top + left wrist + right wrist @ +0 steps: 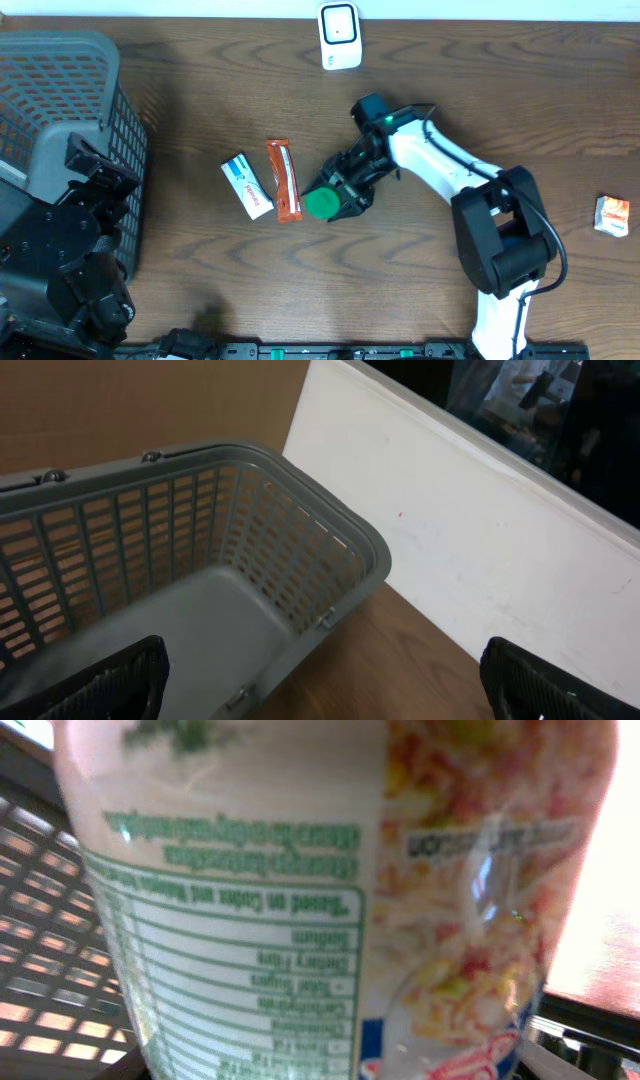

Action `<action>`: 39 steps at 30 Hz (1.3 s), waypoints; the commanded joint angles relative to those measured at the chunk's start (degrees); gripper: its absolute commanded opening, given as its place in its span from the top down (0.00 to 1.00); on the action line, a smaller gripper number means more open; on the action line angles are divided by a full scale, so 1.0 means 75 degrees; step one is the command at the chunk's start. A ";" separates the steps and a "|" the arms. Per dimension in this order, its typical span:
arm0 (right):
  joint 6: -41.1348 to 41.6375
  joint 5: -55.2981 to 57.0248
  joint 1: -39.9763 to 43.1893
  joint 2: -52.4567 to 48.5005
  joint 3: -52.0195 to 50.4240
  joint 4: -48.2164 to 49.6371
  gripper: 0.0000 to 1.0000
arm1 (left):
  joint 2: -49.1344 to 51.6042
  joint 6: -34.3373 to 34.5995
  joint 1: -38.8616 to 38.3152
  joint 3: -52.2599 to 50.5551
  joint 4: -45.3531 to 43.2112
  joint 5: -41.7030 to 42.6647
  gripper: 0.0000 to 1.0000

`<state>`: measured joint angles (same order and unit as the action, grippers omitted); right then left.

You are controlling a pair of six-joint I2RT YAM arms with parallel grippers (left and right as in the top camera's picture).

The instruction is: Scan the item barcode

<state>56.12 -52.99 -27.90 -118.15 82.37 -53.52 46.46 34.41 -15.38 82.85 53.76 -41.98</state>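
Green-lidded cup (322,203) sits in the right gripper (338,196), held roughly upright low over the wooden table (500,90), with the lid facing up. Jaws are partly closed, pressed on the cup's sides. In the right wrist view the cup (330,900) fills nearly the whole frame: a green-lined nutrition panel on the left, reading upside down, and blurry orange-red print on the right. No barcode can be made out on that face. White scanner (340,36) stands at the top edge of the table, well apart from the cup and up-screen of it. Just left of the cup lies an orange packet (284,180), and beside that a blue-and-white box (247,186), both flat on the wood. Small orange-and-white packet (611,215) lies far right, alone. Grey basket (60,70) takes the left end. The left gripper (325,690) hovers over the basket (250,470) with its jaws fully spread and nothing between them; its fingers (125,675) show only at the bottom corners. White board (480,550) runs behind the basket.
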 commanded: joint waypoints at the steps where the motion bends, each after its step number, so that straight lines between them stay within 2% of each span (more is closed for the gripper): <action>1: -0.0137 -0.0178 -0.0125 -0.0038 -0.0020 0.0000 0.44 | 0.0000 -0.0122 0.0047 -0.0023 0.0003 -0.0096 0.00; 8: 0.0160 -0.0137 -0.0187 -0.0143 -0.0577 0.0382 0.46 | 0.0000 -0.0122 0.0047 -0.0023 0.0003 -0.0096 0.00; 12: 0.0469 -0.0909 -0.0187 -0.0306 -0.0973 0.0938 0.46 | 0.0000 -0.0122 0.0047 -0.0023 0.0003 -0.0096 0.00; 16: 0.0493 -0.1008 -0.0160 -0.0326 -0.0982 0.1390 0.47 | 0.0000 -0.0122 0.0047 -0.0023 0.0003 -0.0096 0.00; 22: 0.0571 -0.1297 0.0079 -0.0321 -0.0976 0.1673 0.42 | 0.0000 -0.0122 0.0047 -0.0023 0.0003 -0.0096 0.00; 26: 0.0571 -0.1486 0.0239 -0.0321 -0.0976 0.1655 0.28 | 0.0000 -0.0122 0.0047 -0.0023 0.0003 -0.0096 0.00; 39: 0.0571 -0.1463 0.0737 -0.0321 -0.0976 0.1915 0.25 | 0.0000 -0.0122 0.0047 -0.0023 0.0003 -0.0096 0.00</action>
<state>59.94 -62.35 -22.65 -119.63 75.35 -40.21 46.46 34.41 -15.38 82.83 53.76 -41.98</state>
